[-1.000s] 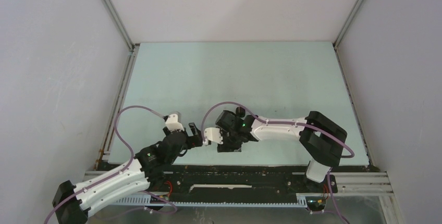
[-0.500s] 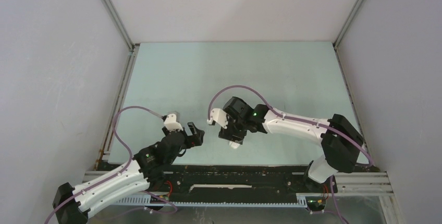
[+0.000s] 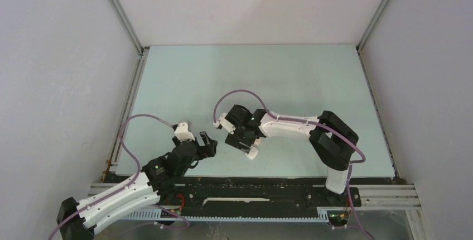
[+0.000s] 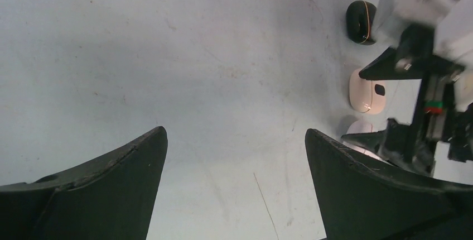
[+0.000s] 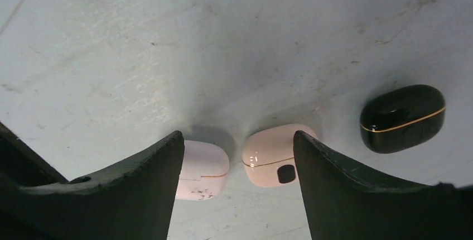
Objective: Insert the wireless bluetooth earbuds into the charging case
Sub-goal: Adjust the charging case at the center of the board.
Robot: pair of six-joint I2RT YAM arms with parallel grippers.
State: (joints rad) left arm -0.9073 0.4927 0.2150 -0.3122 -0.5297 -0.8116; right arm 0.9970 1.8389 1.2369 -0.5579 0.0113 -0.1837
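Gaping right gripper (image 5: 238, 138), pink case (image 5: 273, 162), black case (image 5: 401, 118)

You are working in a robotics lab test cell. Your desk (image 3: 290, 78) is a bare pale-green sheet, scuffed and scratched in the wrist views. It is boxed in on three sides by plain white panels (image 3: 56, 84) set in aluminium rails (image 3: 120, 14). The left arm (image 3: 117, 198) and the right arm (image 3: 290, 125), both white and black, stand on a black base strip (image 3: 251, 187) at the near edge. Purple cables (image 3: 237, 91) loop off them, and a slotted cable duct (image 3: 223, 213) runs along the front, as on a purpose-built rig.
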